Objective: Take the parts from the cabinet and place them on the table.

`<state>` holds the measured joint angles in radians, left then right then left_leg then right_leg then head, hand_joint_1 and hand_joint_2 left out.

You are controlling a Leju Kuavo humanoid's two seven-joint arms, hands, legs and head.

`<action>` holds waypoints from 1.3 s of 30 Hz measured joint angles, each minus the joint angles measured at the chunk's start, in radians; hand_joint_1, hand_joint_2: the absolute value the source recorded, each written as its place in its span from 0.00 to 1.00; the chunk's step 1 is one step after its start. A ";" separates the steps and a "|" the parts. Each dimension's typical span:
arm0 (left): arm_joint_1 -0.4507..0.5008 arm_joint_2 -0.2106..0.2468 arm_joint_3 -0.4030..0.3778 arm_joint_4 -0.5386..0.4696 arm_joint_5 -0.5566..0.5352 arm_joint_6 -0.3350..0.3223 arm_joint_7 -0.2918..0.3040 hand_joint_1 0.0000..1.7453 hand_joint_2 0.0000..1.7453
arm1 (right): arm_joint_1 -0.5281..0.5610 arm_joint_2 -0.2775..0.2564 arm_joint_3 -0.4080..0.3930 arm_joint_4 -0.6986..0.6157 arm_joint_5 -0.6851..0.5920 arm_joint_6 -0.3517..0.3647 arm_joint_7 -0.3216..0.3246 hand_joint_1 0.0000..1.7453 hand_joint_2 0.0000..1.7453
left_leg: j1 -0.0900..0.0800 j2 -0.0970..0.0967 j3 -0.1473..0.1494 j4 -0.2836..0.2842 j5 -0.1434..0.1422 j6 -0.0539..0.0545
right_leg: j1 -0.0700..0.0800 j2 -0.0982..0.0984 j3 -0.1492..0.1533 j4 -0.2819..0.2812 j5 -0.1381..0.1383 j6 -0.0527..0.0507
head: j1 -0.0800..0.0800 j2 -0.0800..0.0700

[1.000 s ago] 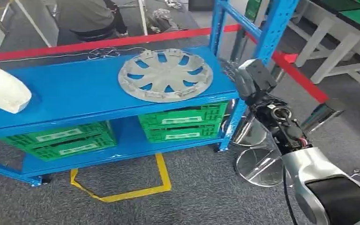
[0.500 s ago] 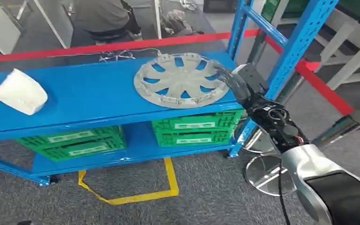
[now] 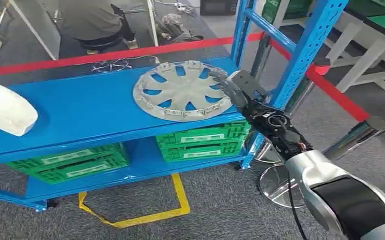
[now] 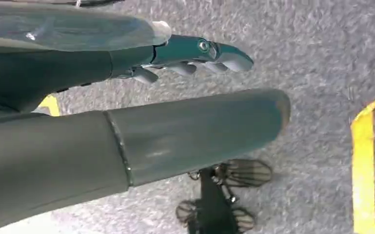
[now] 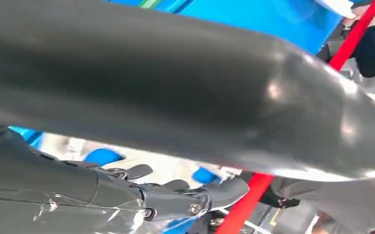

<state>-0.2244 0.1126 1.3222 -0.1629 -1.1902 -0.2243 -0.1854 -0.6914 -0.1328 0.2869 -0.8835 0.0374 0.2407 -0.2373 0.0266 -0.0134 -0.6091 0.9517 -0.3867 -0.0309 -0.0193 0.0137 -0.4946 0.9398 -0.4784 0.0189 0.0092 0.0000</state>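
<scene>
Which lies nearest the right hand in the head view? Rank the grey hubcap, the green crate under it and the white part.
1. Grey plastic hubcap, on the blue shelf's right end, at the right hand.
2. Green plastic crate, on the lower shelf beneath the hubcap.
3. White moulded part, at the shelf's far left end.

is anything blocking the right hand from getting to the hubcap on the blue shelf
Nothing visible does. The right hand is already at the hubcap's right edge on the shelf, with the blue upright off to its side.
</scene>
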 joint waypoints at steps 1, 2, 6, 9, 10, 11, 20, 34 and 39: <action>0.001 0.002 0.000 0.000 0.000 0.000 0.000 0.00 0.00 | -0.001 0.000 0.001 0.000 0.000 0.000 -0.002 0.00 0.00 | -0.002 0.000 0.000 0.000 -0.003 0.006 | -0.003 0.001 0.002 -0.002 -0.003 0.003 | 0.005 0.000; 0.001 0.000 0.000 0.000 0.000 0.000 0.000 0.00 0.00 | -0.001 0.000 0.001 0.000 0.000 0.000 -0.002 0.00 0.00 | -0.005 0.000 0.000 0.004 -0.008 0.014 | -0.004 0.002 0.006 -0.008 -0.003 0.007 | 0.006 0.000; -0.001 0.000 0.000 0.000 0.003 0.003 0.000 0.00 0.00 | -0.005 0.005 0.007 0.003 0.000 0.000 -0.011 0.00 0.00 | -0.007 0.000 0.022 -0.001 -0.021 0.048 | -0.008 -0.009 -0.059 0.146 -0.079 0.019 | 0.025 0.000; 0.002 -0.002 0.000 0.000 0.003 0.005 0.003 0.00 0.00 | -0.001 0.005 0.009 0.010 0.001 0.000 -0.015 0.00 0.00 | -0.019 0.000 0.033 0.000 -0.032 0.058 | -0.003 -0.009 -0.187 0.360 -0.141 0.013 | 0.044 0.000; 0.003 -0.005 0.000 0.000 0.003 0.005 0.003 0.00 0.00 | 0.001 0.006 0.011 0.015 0.001 0.000 -0.016 0.00 0.00 | -0.026 -0.001 0.044 0.000 -0.040 0.061 | 0.003 -0.009 -0.203 0.356 -0.111 0.004 | 0.048 0.000; 0.002 -0.005 0.000 0.000 0.003 0.006 0.003 0.00 0.00 | 0.000 0.006 0.013 0.018 0.001 0.000 -0.018 0.00 0.00 | -0.031 -0.002 0.054 0.000 -0.046 0.062 | 0.010 -0.009 -0.185 0.294 -0.061 -0.007 | 0.054 0.000; -0.002 -0.012 0.001 0.000 0.005 0.009 0.011 0.00 0.00 | -0.018 0.013 0.022 0.032 0.005 0.000 -0.042 0.00 0.00 | -0.040 0.003 0.090 -0.007 -0.077 0.039 | 0.024 -0.012 -0.036 -0.016 0.061 -0.056 | 0.060 0.000; 0.009 0.000 0.001 0.000 0.003 -0.003 -0.004 0.00 0.00 | -0.023 0.019 0.027 0.040 0.004 -0.003 -0.032 0.00 0.00 | -0.008 0.002 -0.001 0.008 -0.011 0.024 | 0.009 -0.005 0.006 -0.005 -0.005 -0.006 | 0.018 0.000; 0.008 0.001 0.001 0.000 0.003 -0.006 -0.005 0.00 0.00 | -0.022 0.020 0.032 0.039 0.004 -0.012 -0.029 0.00 0.00 | -0.006 0.002 0.021 0.004 -0.026 0.052 | 0.007 -0.010 -0.116 0.249 -0.116 0.009 | 0.042 0.000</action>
<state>-0.2164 0.1141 1.3230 -0.1629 -1.1871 -0.2308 -0.1900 -0.7138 -0.1129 0.3185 -0.8442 0.0416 0.2289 -0.2659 0.0209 -0.0113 -0.5884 0.9559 -0.4126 0.0209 -0.0125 0.0040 -0.6111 1.1890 -0.5948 0.0274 0.0508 0.0000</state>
